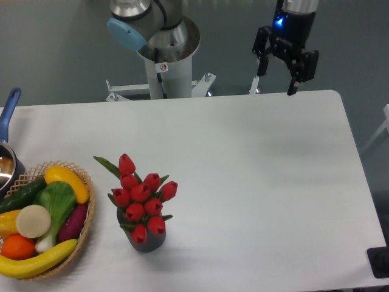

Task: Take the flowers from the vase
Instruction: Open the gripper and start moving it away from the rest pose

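The flowers [140, 194], a bunch of red tulip buds with green leaves, stand in the small dark grey vase [146, 241] near the table's front, left of centre. Only the vase's lower part shows under the buds. My gripper [276, 83] hangs open and empty high above the table's far edge on the right, far from the flowers.
A round wicker basket [85, 220] of colourful fruit and vegetables sits at the front left, close to the vase. A pot with a blue handle [8, 111] is at the left edge. The robot's base column [165, 67] stands behind the table's far edge.
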